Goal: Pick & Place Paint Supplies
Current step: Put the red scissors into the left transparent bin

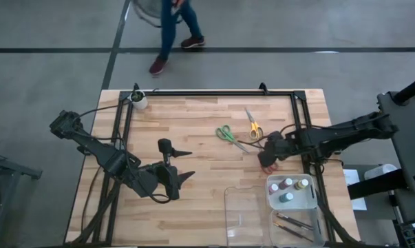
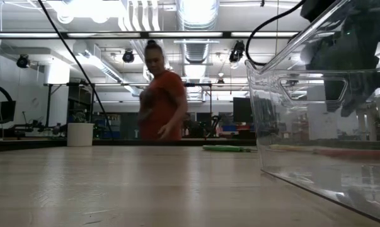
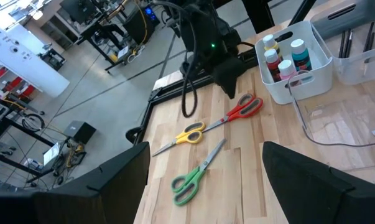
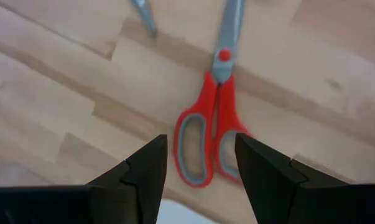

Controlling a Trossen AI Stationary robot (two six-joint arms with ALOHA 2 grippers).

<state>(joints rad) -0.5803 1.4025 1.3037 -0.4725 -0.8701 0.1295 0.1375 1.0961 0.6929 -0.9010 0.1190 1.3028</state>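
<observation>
Right hand (image 4: 199, 163) open, poised over red scissors (image 4: 211, 134)

Wooden tabletop (image 1: 193, 138) is carrying: green scissors (image 1: 228, 135), yellow scissors (image 1: 252, 126) and red scissors (image 3: 240, 111) lying flat near the middle-right, white cup (image 1: 139, 101) sitting at the far-left corner, clear tray (image 1: 252, 213) and white bottle bin (image 1: 292, 193) sitting at the near-right edge.

Dark arms (image 1: 104, 155), wedge-shaped black fingers (image 4: 143, 171)
</observation>
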